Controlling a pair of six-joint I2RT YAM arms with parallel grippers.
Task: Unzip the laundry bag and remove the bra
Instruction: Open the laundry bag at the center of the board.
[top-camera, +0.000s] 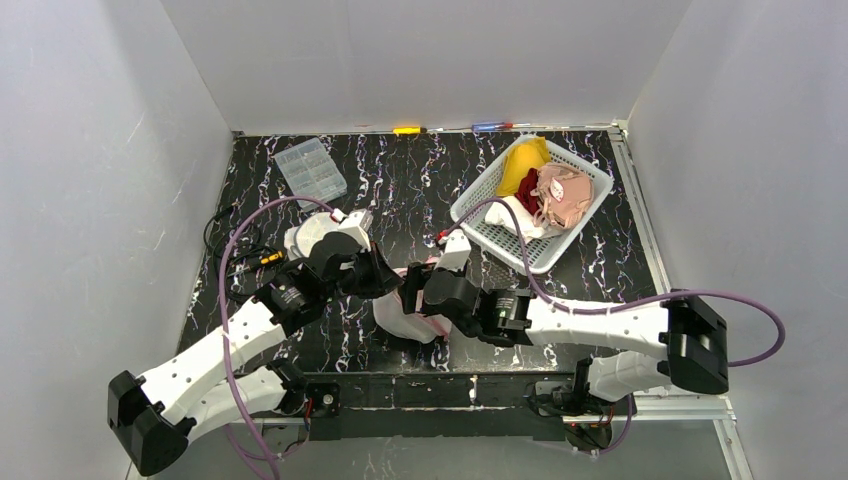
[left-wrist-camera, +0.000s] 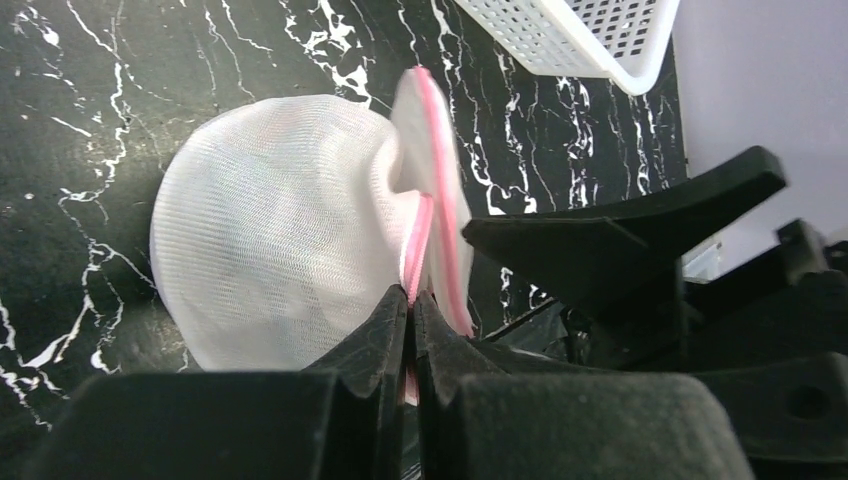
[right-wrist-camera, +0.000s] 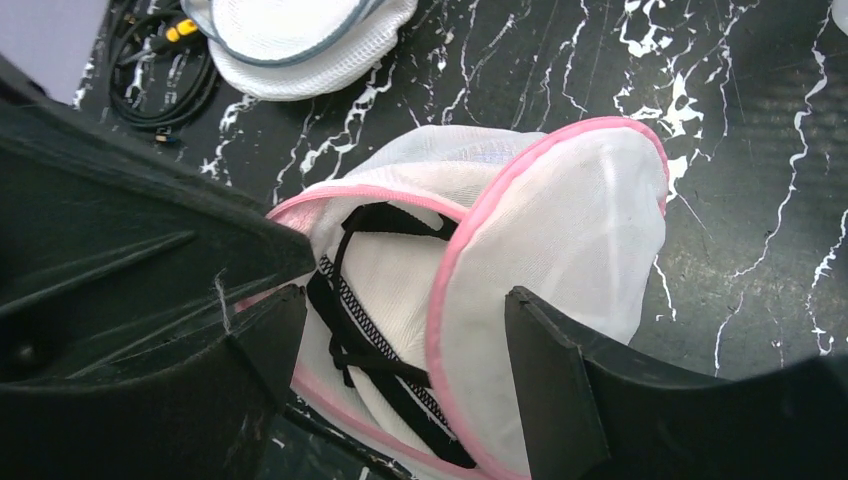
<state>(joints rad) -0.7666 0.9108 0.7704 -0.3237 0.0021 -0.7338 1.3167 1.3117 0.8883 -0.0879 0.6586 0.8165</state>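
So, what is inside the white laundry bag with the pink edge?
Through its open side, black straps show inside the laundry bag; they probably belong to the bra. The rest is covered by the mesh and cannot be seen.

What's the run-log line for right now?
left pincer shut on laundry bag pink rim | right pincer open over bag mouth | bag unzipped | bra inside, not yet out
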